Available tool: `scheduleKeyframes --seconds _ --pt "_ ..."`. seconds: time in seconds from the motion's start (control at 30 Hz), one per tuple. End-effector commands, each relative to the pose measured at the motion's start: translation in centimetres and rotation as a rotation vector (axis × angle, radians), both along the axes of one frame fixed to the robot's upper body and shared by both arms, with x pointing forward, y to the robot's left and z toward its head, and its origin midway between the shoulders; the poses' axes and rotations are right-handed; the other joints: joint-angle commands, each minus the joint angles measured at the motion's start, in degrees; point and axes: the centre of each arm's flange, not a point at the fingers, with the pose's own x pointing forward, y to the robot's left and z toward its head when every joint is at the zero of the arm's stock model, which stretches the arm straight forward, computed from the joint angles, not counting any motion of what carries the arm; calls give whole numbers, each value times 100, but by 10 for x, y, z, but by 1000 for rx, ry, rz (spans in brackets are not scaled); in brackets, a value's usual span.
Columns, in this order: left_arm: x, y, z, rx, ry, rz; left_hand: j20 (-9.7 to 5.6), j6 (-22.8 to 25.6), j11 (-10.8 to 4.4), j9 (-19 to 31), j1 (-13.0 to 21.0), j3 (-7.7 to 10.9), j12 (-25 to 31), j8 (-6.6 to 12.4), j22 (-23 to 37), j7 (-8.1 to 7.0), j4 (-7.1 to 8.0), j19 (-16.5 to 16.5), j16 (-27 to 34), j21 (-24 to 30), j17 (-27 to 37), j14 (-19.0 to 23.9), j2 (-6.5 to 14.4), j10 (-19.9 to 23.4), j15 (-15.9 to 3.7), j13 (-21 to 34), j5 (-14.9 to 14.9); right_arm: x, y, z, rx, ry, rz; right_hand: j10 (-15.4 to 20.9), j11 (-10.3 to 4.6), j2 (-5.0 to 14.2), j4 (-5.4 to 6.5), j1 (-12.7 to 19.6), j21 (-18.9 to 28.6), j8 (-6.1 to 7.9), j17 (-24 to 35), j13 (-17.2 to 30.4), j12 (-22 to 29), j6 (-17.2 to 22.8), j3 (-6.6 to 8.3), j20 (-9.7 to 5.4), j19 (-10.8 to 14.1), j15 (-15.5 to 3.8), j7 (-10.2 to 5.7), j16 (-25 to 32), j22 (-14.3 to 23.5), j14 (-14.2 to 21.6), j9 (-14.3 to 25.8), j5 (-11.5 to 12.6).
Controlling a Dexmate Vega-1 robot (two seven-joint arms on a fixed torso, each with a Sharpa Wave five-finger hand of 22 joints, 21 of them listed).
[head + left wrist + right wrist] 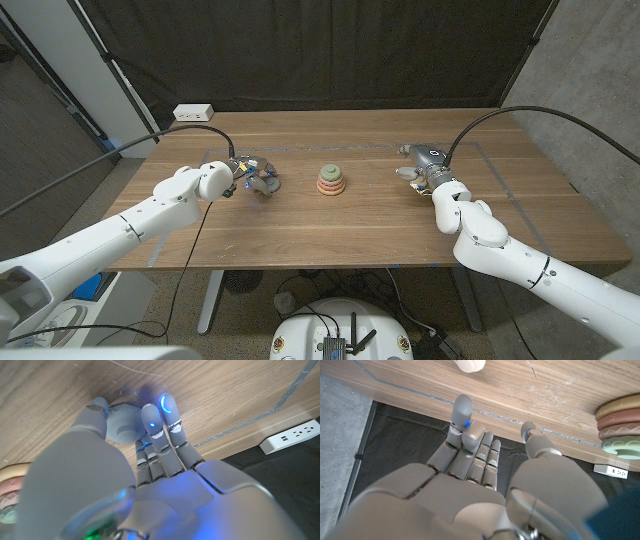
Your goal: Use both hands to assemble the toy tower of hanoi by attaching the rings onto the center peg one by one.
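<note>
A brown wooden table [300, 225] bears stacked tan, pink and green rings [332, 179] (a grey-blue ring [123, 425] apart).

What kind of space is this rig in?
Probably a lab or test bay: a wooden table backed by a black curtain, a white power strip at its far edge, bare concrete wall alongside.

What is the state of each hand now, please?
Left hand: fingers are still open around a grey ring.
Right hand: open, holds nothing; a small cream piece lies beyond its fingers.
</note>
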Motion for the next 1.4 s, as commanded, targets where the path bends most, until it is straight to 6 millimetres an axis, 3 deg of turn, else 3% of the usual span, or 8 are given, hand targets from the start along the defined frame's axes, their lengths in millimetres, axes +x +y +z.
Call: scheduleKeyframes --seconds 0.03,0.13,0.33,0.53,1.4 --pt "3 2 -8 -17 12 8 -776 58 -1 18 41 25 59 25 20 0 -33 2 45 13 13 -18 74 59 -330 12 -4 0 0 0 -2 -1 -1 18 9 69 1 29 40 -7 18 30 -1 61 -4 -547 -30 -362 -12 -6 9 -9 3 18" --pt "2 3 -10 -27 14 11 -776 108 -20 18 62 30 75 41 21 0 -37 14 44 19 5 -14 87 112 -330 7 -5 0 1 0 -3 1 1 22 15 71 2 26 36 -7 25 29 -2 63 -5 -547 -34 -362 -10 0 4 -3 2 20" --pt "-1 5 -13 -47 8 22 -782 837 -214 56 295 122 351 269 32 -41 -61 228 281 89 240 278 248 955 -330 78 5 1 1 0 -2 2 4 24 11 75 6 15 43 -7 24 29 -7 69 -10 -546 -29 -362 -5 -4 10 -4 0 22" --pt "-4 5 -14 -62 -3 27 -792 1264 -295 97 443 218 484 392 22 -102 -71 369 390 90 515 449 329 1456 -328 169 33 2 0 -1 3 1 5 28 19 80 13 2 37 -7 24 35 -6 74 -14 -545 -35 -361 0 -6 3 -3 -2 23" --pt "-16 10 7 -95 -35 50 -800 1449 -342 153 566 339 478 423 16 -119 -78 473 337 77 782 453 403 1655 -325 309 58 0 -1 2 4 -7 3 135 -2 101 10 -35 48 15 -4 40 11 167 -25 -546 -28 -364 13 -53 15 -41 -16 40"
